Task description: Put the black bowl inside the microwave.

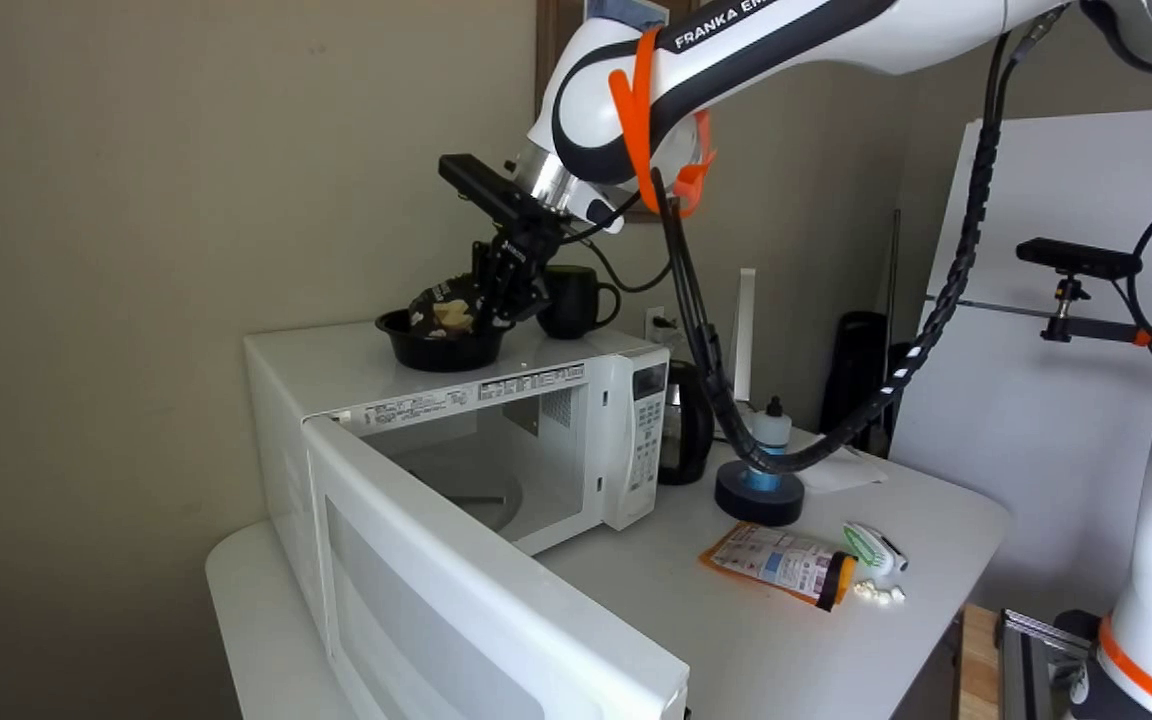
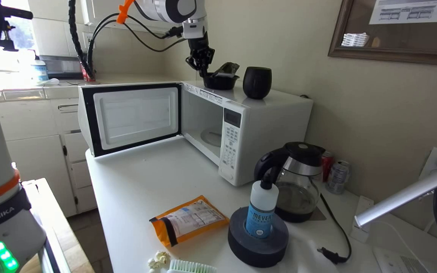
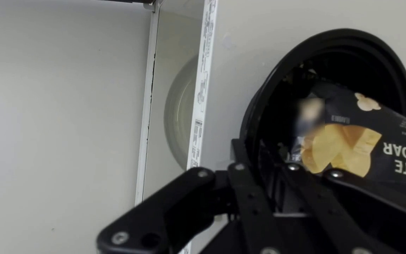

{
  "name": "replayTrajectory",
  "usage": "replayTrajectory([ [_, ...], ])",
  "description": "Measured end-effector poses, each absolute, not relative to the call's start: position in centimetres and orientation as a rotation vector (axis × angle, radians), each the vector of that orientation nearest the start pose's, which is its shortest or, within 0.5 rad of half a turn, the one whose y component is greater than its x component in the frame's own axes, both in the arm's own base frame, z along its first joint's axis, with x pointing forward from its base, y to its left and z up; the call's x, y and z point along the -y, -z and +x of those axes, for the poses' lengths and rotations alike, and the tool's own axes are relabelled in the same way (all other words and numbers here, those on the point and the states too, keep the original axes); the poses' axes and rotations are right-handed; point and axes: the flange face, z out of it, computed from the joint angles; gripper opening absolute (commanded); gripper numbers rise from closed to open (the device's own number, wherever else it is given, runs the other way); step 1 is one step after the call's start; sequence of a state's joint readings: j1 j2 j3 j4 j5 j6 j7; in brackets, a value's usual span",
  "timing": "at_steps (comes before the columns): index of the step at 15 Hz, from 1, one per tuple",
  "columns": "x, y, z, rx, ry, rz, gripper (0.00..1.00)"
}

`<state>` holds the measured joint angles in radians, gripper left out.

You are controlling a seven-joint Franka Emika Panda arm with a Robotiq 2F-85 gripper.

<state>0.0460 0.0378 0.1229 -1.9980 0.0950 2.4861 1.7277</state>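
The black bowl (image 1: 441, 352) is on top of the white microwave (image 1: 331, 362), close above its front edge; it also shows in an exterior view (image 2: 219, 82) and the wrist view (image 3: 360, 72). A black snack bag (image 3: 397, 141) with yellow cheese pictures lies in it and sticks up over the rim. My gripper (image 3: 254, 151) straddles the bowl's rim, one finger outside and one inside, and appears closed on it. The gripper also shows at the bowl in both exterior views (image 1: 496, 316) (image 2: 203, 72). The microwave door (image 2: 137, 117) stands wide open, showing the turntable (image 2: 211, 137) inside.
A black handled mug (image 1: 571, 305) stands on the microwave beside the bowl. The open door reaches out over the table. A glass kettle (image 2: 298, 193), a dark blue round object (image 2: 258, 252) with a soap bottle (image 2: 261, 212), and an orange pouch (image 2: 192, 220) are on the table.
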Motion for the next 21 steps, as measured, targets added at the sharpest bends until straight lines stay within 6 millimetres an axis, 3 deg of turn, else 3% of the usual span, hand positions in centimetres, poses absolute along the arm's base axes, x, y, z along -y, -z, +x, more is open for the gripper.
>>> replayTrajectory([
  [9, -9.6, -49.0, 59.6, -1.977, 0.274, -1.856, 0.02],
  [16, -11.3, -52.3, 58.4, -1.887, 0.301, -1.833, 0.02],
  [21, -10.5, -51.1, 58.5, -1.911, 0.306, -1.847, 0.02],
])
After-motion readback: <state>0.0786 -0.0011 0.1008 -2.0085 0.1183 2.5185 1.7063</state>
